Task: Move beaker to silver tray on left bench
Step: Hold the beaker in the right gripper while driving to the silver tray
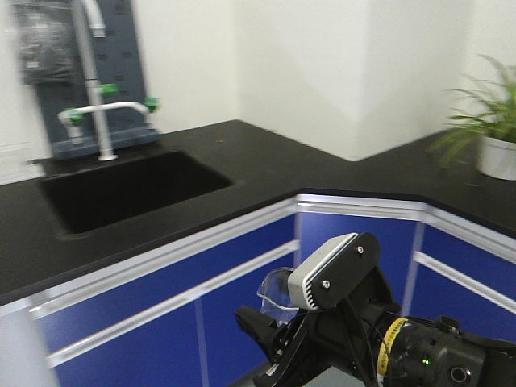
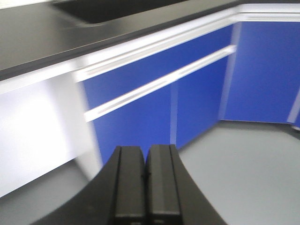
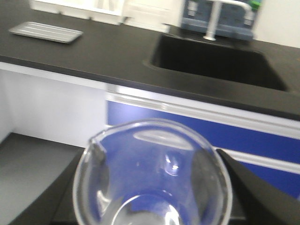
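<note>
In the right wrist view the clear glass beaker (image 3: 152,173) fills the foreground, its mouth and pour lip toward the camera. My right gripper (image 3: 154,190) is shut on it, one black finger on each side. From the front, the beaker (image 1: 276,292) shows low in front of the blue cabinets, ahead of the right arm. The silver tray (image 3: 45,32) lies on the black bench (image 3: 108,51) at the far left, well away from the beaker. My left gripper (image 2: 146,157) is shut with nothing in it and faces the cabinet fronts.
A black sink (image 1: 129,189) with a white tap (image 1: 101,105) is set into the black worktop (image 1: 266,161). White bins (image 3: 75,7) stand behind the tray. A potted plant (image 1: 492,129) sits at the right. Blue cabinet doors (image 2: 140,108) and grey floor (image 2: 248,168) lie below.
</note>
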{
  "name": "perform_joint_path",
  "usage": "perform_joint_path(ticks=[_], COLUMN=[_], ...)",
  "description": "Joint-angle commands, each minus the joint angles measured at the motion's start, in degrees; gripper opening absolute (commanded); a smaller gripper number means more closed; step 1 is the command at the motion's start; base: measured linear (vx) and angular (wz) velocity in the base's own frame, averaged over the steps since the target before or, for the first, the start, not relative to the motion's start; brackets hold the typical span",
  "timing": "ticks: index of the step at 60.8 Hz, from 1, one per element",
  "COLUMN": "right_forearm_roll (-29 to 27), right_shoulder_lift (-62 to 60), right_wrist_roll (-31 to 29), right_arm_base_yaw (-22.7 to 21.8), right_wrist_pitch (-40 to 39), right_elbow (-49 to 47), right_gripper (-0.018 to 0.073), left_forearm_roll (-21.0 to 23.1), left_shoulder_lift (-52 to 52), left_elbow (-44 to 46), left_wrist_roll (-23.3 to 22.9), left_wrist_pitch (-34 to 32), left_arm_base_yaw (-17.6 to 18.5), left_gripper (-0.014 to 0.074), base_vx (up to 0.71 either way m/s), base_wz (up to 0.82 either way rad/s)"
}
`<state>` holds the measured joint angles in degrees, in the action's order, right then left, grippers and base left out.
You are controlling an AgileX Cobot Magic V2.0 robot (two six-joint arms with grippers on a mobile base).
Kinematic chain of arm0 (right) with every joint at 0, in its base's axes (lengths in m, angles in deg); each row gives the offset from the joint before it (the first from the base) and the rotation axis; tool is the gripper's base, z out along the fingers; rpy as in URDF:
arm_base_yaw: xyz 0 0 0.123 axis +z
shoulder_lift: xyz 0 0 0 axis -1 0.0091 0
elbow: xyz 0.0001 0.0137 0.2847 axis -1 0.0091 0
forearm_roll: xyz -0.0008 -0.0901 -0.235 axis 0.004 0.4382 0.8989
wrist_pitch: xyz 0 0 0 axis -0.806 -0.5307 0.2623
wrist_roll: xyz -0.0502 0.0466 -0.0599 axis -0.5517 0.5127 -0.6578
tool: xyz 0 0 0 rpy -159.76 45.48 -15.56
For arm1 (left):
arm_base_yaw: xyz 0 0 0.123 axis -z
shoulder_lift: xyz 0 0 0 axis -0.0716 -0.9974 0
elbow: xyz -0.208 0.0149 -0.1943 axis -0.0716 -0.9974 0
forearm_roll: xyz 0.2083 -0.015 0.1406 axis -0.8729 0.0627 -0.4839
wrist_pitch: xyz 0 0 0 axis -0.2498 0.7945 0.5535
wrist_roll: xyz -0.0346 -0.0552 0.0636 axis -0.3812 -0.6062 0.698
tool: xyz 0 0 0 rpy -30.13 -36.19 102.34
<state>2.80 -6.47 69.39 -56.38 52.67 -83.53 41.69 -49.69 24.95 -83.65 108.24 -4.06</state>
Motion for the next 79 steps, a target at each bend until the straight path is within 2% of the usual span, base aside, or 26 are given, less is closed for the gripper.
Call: perform_joint_path(ticks=[1,37,79], right_forearm_roll=[-0.9,-0.9,-0.9], right_shoulder_lift=[-1.8,-1.8,-1.8], right_wrist_roll=[0.1,0.1,0.1], right_arm_base_yaw=[-0.1,-0.1,-0.1], right_wrist_pitch=[-3.8,-3.8,-3.8], right_elbow=[-1.7,-1.7,-1.7], right_gripper=[-0.0011,-0.0011,-0.0011], left_forearm_roll=[0.4,0.4,0.4], left_shoulder_lift=[0.3,0.3,0.3], left_elbow=[-1.1,-1.1,-1.1], left_wrist_roll=[0.0,0.0,0.0], left_wrist_pitch=[-4.5,-4.5,-4.5], left_arm_base_yaw=[0.2,0.2,0.2], left_gripper=[0.0001,0.0001,0.0001], base_vx=[-0.04,0.03,0.13], base_wz=[0.83,0.64,0.38])
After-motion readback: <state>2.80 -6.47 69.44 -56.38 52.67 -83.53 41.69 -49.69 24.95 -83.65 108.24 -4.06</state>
